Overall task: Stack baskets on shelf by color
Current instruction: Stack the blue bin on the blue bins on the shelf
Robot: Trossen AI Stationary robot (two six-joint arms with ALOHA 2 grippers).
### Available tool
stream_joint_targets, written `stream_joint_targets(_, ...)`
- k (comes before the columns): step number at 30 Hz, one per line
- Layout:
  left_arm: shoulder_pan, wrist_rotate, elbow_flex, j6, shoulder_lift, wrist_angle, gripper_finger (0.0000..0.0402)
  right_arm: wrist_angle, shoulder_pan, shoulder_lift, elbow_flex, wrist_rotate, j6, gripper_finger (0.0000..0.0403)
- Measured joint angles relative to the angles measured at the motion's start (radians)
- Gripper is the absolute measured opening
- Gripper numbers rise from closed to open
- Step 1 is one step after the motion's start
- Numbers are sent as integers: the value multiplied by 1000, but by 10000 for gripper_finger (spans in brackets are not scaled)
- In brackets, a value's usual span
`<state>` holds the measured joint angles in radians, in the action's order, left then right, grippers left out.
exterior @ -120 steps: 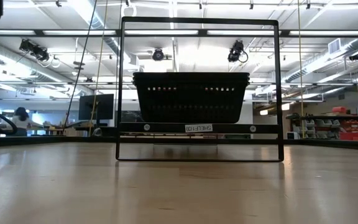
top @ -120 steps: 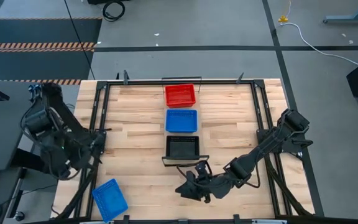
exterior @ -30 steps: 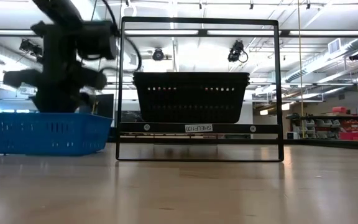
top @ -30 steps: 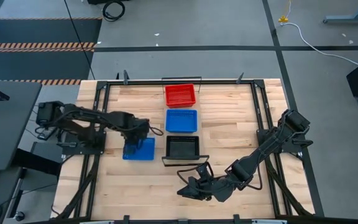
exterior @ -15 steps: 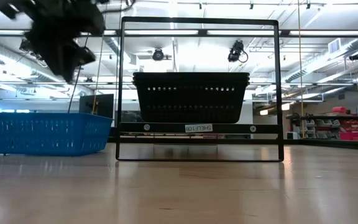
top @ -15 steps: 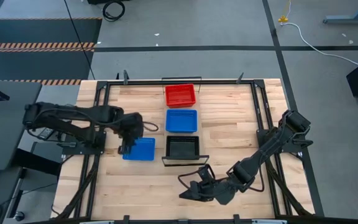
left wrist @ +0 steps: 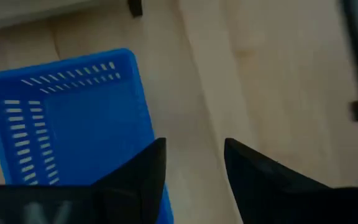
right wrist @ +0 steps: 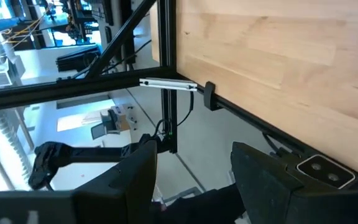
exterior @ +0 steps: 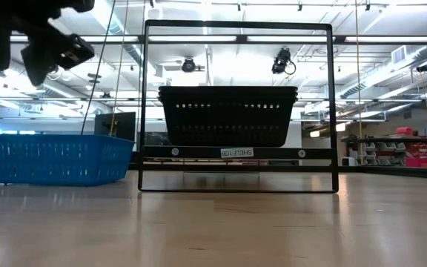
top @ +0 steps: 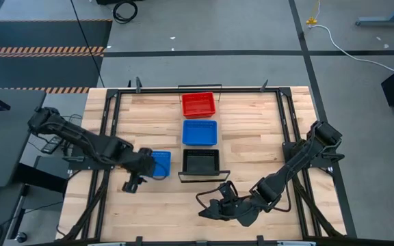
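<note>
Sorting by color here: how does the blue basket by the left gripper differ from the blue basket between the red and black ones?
The loose blue basket sits on the tabletop, left of the shelf row; the shelf blue basket lies in line between the red basket and black basket. Both look alike in colour and shape.

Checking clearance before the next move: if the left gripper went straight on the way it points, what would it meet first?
Probably bare tabletop. The left gripper is open, pointing down just beside the blue basket, though depth is unclear.

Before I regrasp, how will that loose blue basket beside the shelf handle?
The loose blue basket looks like thin mesh plastic, so probably light. On smooth wood it may slide if nudged. It sits flat and shallow, unlikely to tip.
</note>
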<state>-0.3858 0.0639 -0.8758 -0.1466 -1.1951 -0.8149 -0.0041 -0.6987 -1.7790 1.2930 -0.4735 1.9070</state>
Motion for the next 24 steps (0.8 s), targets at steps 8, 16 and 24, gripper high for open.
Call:
stream_joint_targets(8, -22, -81, 94, -4, -102, 40, 189, 1, -6, 0, 0, -4, -3, 210)
stream_joint_targets(16, -21, -97, 126, -20, -165, 179, 184, 2, -10, 0, 0, -5, 1, 210)
stream_joint_targets(24, -20, -129, 130, -52, -212, 156, 60, 10, -16, 0, 0, -5, 3, 210)
